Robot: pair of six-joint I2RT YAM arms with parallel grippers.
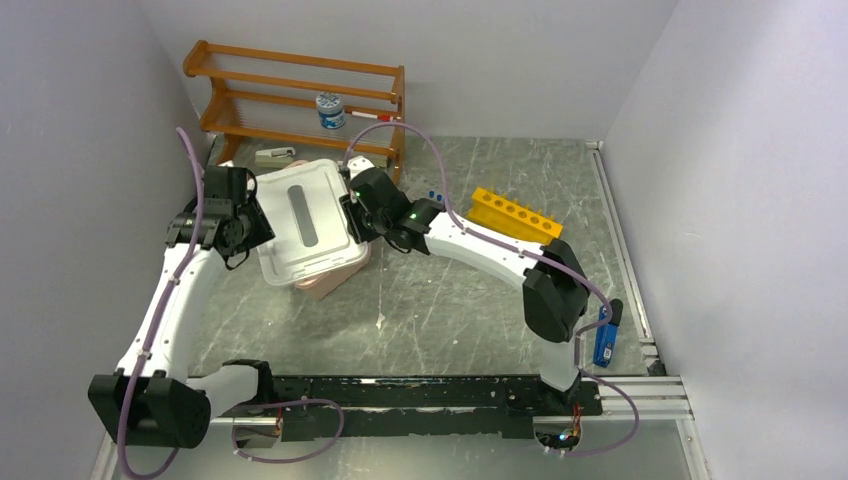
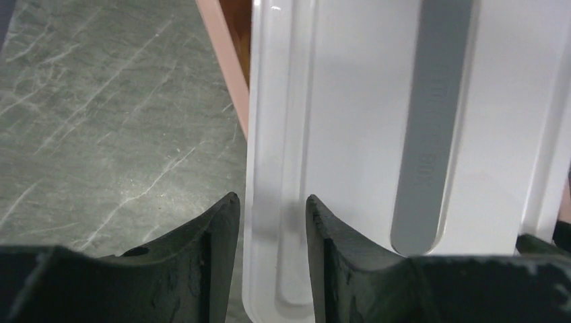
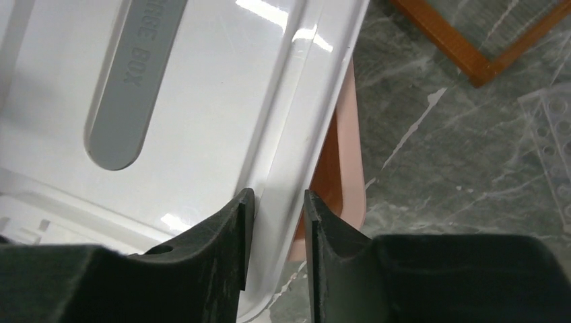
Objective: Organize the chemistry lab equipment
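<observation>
Left pincer and right pincer clamp opposite rims of the white lid — light, glossy, likely slippery — best held level.

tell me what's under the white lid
A pink bin lies under the lid. Only the bin's rim and parts of its walls show past the lid's edge. Anything inside the bin is covered by the lid.
</observation>
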